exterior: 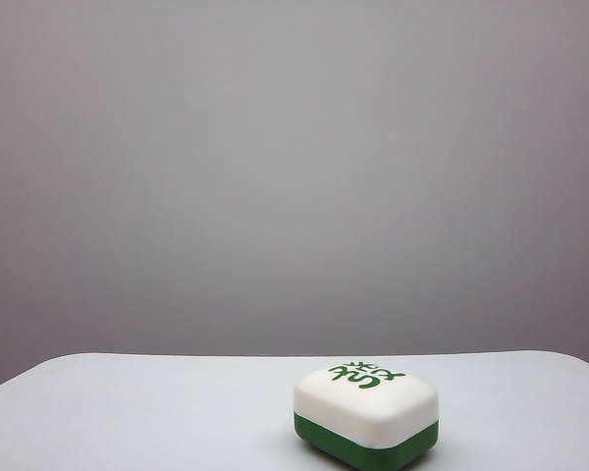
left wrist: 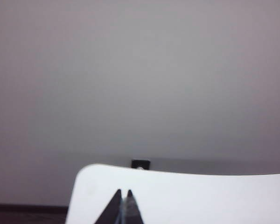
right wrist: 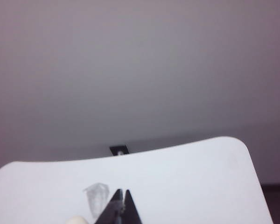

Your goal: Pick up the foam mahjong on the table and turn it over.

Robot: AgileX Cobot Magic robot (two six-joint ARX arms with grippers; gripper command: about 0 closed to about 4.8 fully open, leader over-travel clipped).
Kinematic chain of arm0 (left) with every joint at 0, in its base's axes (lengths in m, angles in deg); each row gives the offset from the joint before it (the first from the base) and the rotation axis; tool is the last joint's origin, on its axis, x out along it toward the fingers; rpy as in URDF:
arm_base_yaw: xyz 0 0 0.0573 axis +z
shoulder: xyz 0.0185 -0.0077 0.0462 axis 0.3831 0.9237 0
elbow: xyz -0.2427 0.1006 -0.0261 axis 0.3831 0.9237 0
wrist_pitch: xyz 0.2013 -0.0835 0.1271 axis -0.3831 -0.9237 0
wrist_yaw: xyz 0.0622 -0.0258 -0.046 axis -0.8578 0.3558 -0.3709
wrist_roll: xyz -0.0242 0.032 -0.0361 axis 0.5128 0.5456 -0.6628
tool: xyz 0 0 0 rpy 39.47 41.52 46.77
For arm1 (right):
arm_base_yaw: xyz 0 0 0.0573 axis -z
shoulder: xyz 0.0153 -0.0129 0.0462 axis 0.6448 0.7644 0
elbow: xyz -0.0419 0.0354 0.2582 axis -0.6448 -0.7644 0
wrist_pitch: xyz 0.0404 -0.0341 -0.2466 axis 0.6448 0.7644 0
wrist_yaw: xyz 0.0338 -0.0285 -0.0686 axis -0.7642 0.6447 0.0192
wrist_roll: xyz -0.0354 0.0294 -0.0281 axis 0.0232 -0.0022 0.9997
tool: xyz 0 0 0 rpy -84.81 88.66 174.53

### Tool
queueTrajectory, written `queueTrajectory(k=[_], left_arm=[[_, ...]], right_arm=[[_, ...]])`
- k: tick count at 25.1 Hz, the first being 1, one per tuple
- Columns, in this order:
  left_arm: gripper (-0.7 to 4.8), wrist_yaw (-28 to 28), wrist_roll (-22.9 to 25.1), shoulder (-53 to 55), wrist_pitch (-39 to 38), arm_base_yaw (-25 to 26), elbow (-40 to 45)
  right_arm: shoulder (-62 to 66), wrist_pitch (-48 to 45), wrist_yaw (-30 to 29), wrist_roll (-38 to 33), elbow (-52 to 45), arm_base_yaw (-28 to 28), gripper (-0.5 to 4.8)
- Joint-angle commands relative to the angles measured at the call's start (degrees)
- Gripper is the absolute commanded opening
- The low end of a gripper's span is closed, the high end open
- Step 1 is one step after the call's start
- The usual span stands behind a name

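The foam mahjong (exterior: 366,414) is white on top with a green character and solid green below — the tabletop (exterior: 128,412) plain white, both claws black.

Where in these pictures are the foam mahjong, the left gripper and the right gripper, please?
foam mahjong (exterior: 366,405): exterior view, on its white upper half.
left gripper (left wrist: 123,193): left wrist view, between its closed dark fingertips, above the table.
right gripper (right wrist: 122,192): right wrist view, between its closed dark fingertips.

The plain white counter (exterior: 128,412) with rounded corners carries one thing: the foam mahjong (exterior: 366,413), white half up, green half down, at about five o'clock.
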Motion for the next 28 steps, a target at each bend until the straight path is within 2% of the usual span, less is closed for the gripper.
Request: queueTrajectory(k=[1,4,7,9,12,15,17,19,20,22,23,24,25,26,28], left_arm=[[-0.05,1.6,4.0,6.2,-1.5,0.1,-4.8],[-0.05,9.7,5.8,12.6,-1.9,0.1,-8.6],[-0.05,16.4,6.6,19.6,-3.7,0.0,-11.5],[-0.05,20.9,6.6,24.2,-7.5,0.0,-13.0],[-0.05,26.1,6.1,27.7,-12.7,0.0,-14.5],[-0.05,24.0,5.5,28.6,-15.6,-1.3,-15.5],[-0.05,17.4,3.7,28.7,-15.9,-5.2,-15.6],[-0.05,10.4,2.3,28.9,-15.8,-11.5,-15.6],[-0.05,5.8,0.2,29.6,-15.6,-16.1,-15.6],[-0.05,-2.0,-1.9,31.5,-14.5,-23.1,-15.6],[-0.05,-3.5,-1.8,32.3,-14.0,-24.7,-15.6],[-0.05,-4.1,-1.8,34.2,-12.3,-27.3,-15.6],[-0.05,-3.7,-1.8,35.1,-11.3,-27.9,-15.6],[-0.06,-3.3,-1.7,37.0,-9.4,-28.3,-15.6],[-0.05,0.3,1.1,39.2,-6.5,-28.2,-15.6]], right_arm=[[10.1,-1.5,-1.9,-0.1,4.5,0.1,-0.06],[21.5,-3.2,-8.2,0.7,9.0,0.1,-0.06],[35.5,-3.4,-17.9,4.2,15.6,0.1,-0.06],[46.9,-3.1,-24.2,5.3,20.8,0.1,-0.06],[59.0,-3.2,-27.1,9.3,25.0,0.1,-0.06],[67.3,-3.2,-29.5,9.6,26.8,0.1,-0.06],[72.9,-3.8,-32.5,10.1,27.2,0.0,0.02],[77.7,-4.9,-36.3,10.1,27.2,0.0,1.26],[80.3,-4.9,-37.4,10.2,27.3,0.0,1.77],[83.5,-5.1,-38.9,11.5,27.4,0.0,1.87],[84.2,-5.5,-39.7,11.5,27.4,0.0,2.09],[86.1,-6.8,-41.9,11.5,27.4,0.0,3.68],[86.6,-7.2,-42.1,11.5,27.5,0.0,4.2],[87.6,-8.3,-42.1,11.5,27.4,0.0,4.41],[88.7,-10.3,-41.8,11.4,27.5,-0.1,4.41]])
